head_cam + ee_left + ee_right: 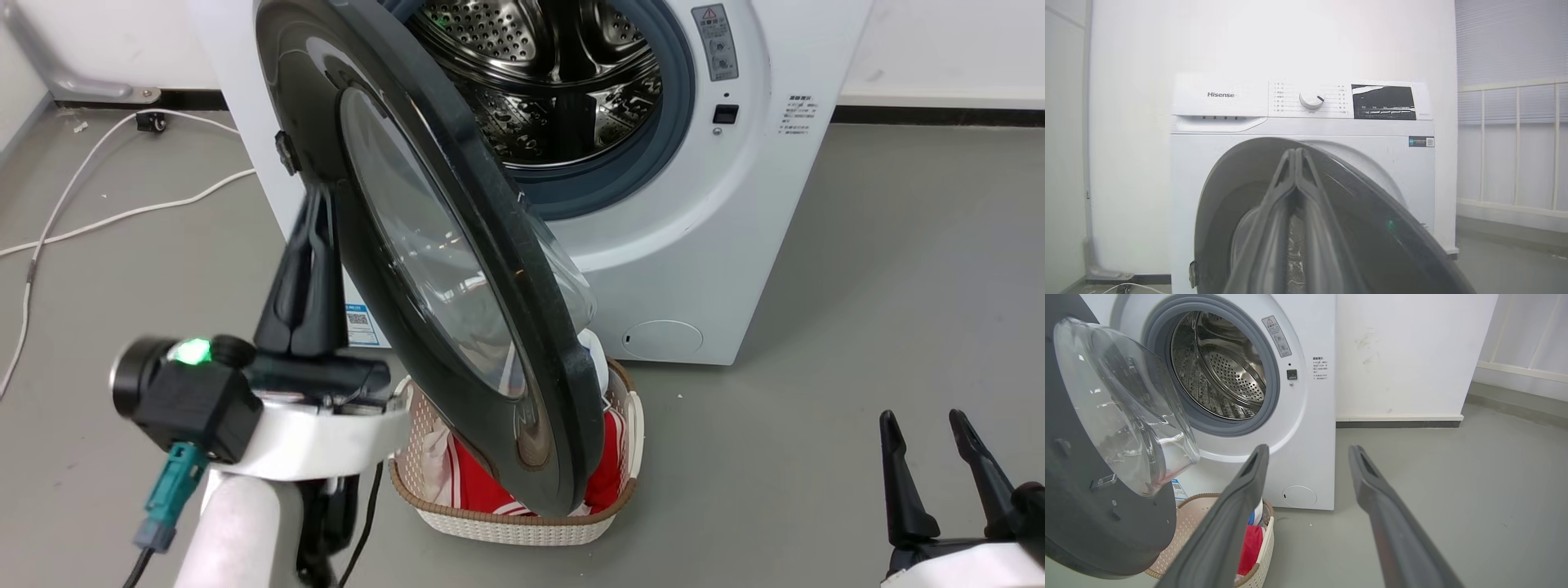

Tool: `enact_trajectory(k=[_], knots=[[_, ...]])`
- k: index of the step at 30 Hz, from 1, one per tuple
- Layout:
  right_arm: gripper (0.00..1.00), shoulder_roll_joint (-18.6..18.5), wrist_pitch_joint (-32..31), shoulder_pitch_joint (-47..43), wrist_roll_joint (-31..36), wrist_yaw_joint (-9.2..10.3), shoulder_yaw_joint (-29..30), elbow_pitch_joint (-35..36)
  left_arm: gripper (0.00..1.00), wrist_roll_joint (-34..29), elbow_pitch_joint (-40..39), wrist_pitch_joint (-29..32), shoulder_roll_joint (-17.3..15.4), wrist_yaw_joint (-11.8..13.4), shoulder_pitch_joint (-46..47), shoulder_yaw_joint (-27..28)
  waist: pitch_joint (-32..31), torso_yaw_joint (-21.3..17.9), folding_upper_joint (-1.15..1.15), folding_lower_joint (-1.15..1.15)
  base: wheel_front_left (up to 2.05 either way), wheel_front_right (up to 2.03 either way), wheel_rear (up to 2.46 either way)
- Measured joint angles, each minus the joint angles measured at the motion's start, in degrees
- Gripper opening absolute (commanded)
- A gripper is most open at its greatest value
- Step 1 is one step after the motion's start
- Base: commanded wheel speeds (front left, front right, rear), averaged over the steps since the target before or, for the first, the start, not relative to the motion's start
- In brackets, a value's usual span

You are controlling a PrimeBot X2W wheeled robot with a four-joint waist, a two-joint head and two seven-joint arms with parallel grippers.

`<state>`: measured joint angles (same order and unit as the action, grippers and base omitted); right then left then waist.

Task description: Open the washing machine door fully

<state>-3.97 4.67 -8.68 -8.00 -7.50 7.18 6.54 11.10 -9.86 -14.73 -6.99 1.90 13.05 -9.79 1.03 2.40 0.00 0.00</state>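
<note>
**Door half open, left tool closed beside its outer face**

The washing machine door (pixel 424 269) stands just right of the left tool (pixel 315 212), glossy face toward the fingers. These are pressed together on nothing, and I cannot tell whether they touch it. The right tool (pixel 922 425), well off to the right, gapes idle. The door looks rigid, weighty and slick, hinged to the washing machine (pixel 718 245) just beyond the left tool's tips. Its free rim over the basket (pixel 522 532) seems a better hold than the glass bowl.
</note>
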Motion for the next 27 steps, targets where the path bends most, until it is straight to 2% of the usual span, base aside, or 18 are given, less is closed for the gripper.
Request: enact_trajectory(k=[6,11,17,27], knots=[[1.0,0.3,-0.2,0.4,0.0,0.01,-0.3,-0.2,0.0,-0.3,-8.6,1.0,1.7,0.2,5.4,-3.3,-0.5,-0.1,0.0,0.0,0.0,0.0,0.0],[1.0,0.4,-0.1,0.4,0.0,0.01,-0.3,-0.4,0.0,0.9,-11.7,3.7,2.8,-1.2,6.8,-10.1,-1.2,-0.7,0.0,0.0,0.0,0.0,0.0],[1.0,0.7,-0.1,-0.1,0.0,0.01,-0.2,-0.8,0.0,3.4,-11.4,7.3,3.6,-3.3,6.4,-19.0,-1.2,-0.9,0.0,0.0,0.0,0.0,0.0],[1.0,0.9,-0.1,-0.2,0.0,0.01,-0.2,-1.1,0.0,9.0,-3.3,14.7,3.7,-7.1,0.0,-33.0,-0.8,-0.7,0.0,0.0,0.0,0.0,0.0]])
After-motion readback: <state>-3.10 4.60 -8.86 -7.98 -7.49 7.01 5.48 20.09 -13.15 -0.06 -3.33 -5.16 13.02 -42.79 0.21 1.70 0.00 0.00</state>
